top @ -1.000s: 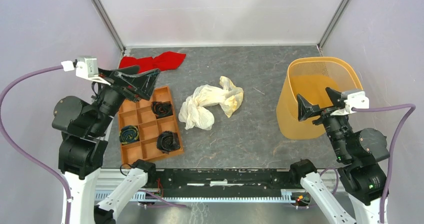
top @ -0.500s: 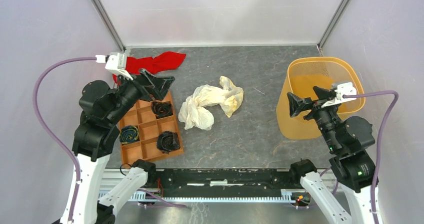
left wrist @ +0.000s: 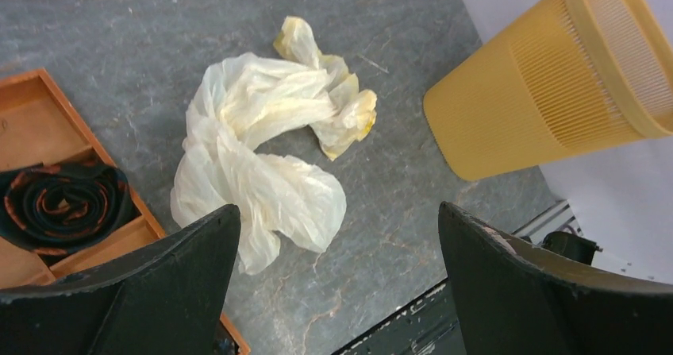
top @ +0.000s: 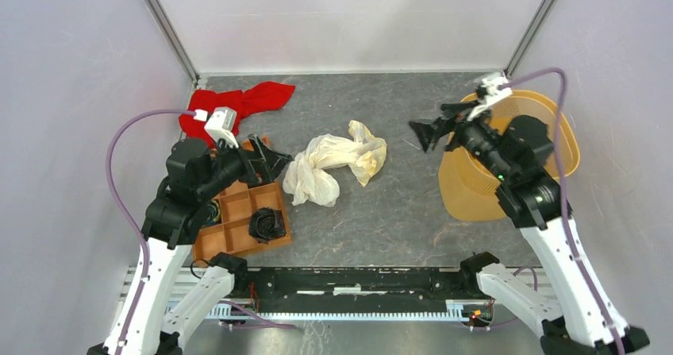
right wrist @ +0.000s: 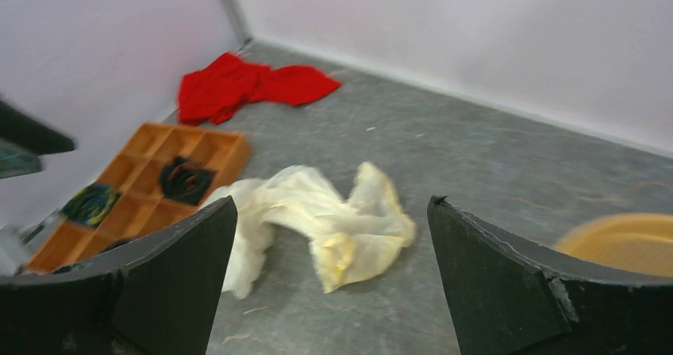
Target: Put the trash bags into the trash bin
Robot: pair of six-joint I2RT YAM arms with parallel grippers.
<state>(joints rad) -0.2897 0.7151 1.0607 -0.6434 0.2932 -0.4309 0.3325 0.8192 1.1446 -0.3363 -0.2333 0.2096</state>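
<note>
A crumpled cream-white trash bag (top: 333, 164) lies on the grey table's middle; it also shows in the left wrist view (left wrist: 266, 144) and the right wrist view (right wrist: 317, 220). The orange-yellow mesh trash bin (top: 548, 133) stands at the right, also in the left wrist view (left wrist: 555, 77); its rim edge shows in the right wrist view (right wrist: 627, 240). My left gripper (top: 270, 160) is open and empty, above the tray's right edge, just left of the bag. My right gripper (top: 424, 130) is open and empty, raised between bag and bin.
An orange compartment tray (top: 234, 212) with rolled black items sits at the left under my left arm. A red cloth (top: 242, 101) lies at the back left. Enclosure walls close in on three sides.
Both arms have swung toward the middle. My left gripper moved right and down toward the bag. My right gripper moved left, off the bin's front toward the bag.
</note>
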